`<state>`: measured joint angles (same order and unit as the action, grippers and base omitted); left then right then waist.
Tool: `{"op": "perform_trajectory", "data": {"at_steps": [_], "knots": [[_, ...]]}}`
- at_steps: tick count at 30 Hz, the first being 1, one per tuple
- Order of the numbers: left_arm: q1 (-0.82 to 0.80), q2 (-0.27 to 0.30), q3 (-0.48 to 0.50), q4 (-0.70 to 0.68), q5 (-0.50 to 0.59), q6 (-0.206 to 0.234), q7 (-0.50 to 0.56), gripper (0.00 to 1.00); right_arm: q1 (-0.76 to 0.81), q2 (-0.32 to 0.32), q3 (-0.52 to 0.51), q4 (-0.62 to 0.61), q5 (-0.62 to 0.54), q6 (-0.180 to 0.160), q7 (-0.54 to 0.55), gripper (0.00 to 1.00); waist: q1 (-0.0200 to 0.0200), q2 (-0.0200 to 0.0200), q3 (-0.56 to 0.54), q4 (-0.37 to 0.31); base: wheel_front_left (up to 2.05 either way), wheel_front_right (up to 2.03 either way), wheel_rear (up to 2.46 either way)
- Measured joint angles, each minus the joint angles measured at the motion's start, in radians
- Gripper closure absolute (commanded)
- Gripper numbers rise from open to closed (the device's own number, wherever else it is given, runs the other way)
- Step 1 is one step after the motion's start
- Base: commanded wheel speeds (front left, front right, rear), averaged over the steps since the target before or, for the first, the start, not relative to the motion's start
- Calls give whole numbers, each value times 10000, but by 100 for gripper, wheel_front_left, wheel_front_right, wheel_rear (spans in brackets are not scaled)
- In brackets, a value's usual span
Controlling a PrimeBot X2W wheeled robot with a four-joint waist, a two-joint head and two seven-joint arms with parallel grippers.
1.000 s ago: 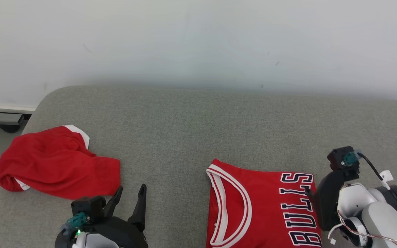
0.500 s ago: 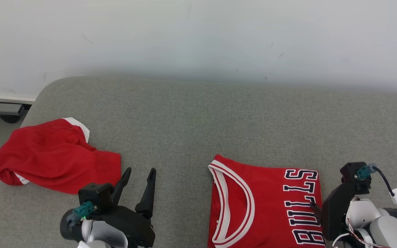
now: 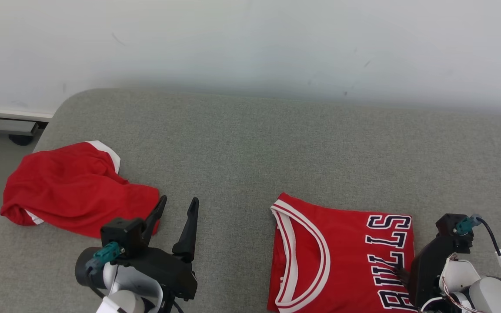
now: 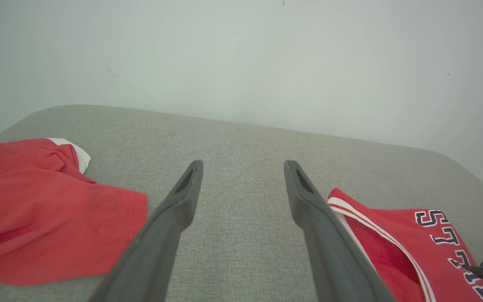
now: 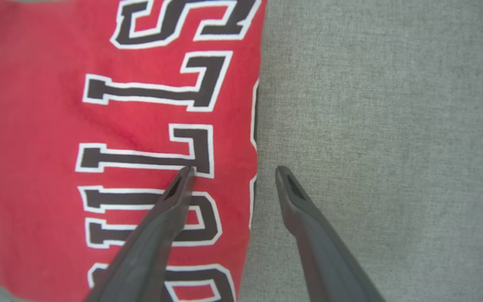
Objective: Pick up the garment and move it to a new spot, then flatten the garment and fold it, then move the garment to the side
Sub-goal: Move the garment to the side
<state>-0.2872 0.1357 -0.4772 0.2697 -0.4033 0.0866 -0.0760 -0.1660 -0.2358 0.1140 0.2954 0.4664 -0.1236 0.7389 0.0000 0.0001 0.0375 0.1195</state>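
While the folded red jersey lies flat at the near right of the grey cushion, the right claw hangs wide over its right edge, one finger above the lettering, the other above bare cushion. The left claw, also wide and empty, sits between the jersey and a crumpled red garment.

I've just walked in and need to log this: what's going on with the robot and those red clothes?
Nothing is held. A red basketball jersey with black BULLS lettering lies folded flat on the grey fabric cushion; the open right pincer hovers at its edge, one finger over the lettering, the other over bare cushion. The open left pincer points at bare cushion between the jersey and a crumpled red garment with white trim.
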Motion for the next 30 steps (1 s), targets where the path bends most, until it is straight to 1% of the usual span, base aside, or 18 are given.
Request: {"op": "perform_trajectory", "data": {"at_steps": [3, 10, 12, 13, 14, 15, 16, 25, 26, 27, 30], "knots": [[-42, 0, -29, 2, 2, -2, -52, 0, 35, 27, -71, 167, -4, -6, 2, 0, 0, 0, 35, 91, 0, 0, 0], [-38, 8, -67, 10, 2, -8, -52, 0, -29, 316, -309, 537, 13, -8, -12, 0, 0, 0, 93, 167, 0, 0, 0], [-38, 8, -81, 13, 2, -77, -52, 0, -62, 378, -416, 617, 15, -8, -13, 0, 0, -1, 110, 185, 0, 0, 0], [-38, 8, -86, 15, 2, -77, -52, 0, -71, 405, -470, 660, 15, -8, -27, 35, 0, 0, 118, 193, 0, 0, 0], [-38, 8, -88, 15, 2, -77, -52, 0, -84, 412, -508, 713, 15, -8, -75, 76, 0, 0, 125, 203, 0, 0, 0], [-38, 8, -88, 15, 2, -77, -52, 0, -84, 412, -508, 713, 15, -8, -75, 92, 0, 0, 125, 203, 0, 0, 0], [-38, 8, -88, 19, 2, -77, -52, 0, -95, 412, -558, 771, 13, -8, -102, 100, 0, -1, 133, 212, 0, 0, 0], [-34, 63, -88, 35, -2, -79, -50, 0, -363, 399, -794, 982, -21, -6, -320, 100, 0, 0, 172, 241, 0, 0, 0], [-25, 92, -81, 15, -2, -79, -50, 0, -455, 334, -790, 993, -58, -6, -322, 100, 0, 0, 185, 231, 0, 0, 0], [-19, 180, -38, -12, -2, -79, -52, 0, -712, 102, -834, 1009, -163, -6, -368, 100, 0, 0, 226, 199, 0, 0, 0], [-16, 232, 31, -25, -4, -77, -52, 0, -1065, -324, -1085, 1016, -349, -6, -537, 100, 1, 0, 289, 129, 0, 0, 0]]}}
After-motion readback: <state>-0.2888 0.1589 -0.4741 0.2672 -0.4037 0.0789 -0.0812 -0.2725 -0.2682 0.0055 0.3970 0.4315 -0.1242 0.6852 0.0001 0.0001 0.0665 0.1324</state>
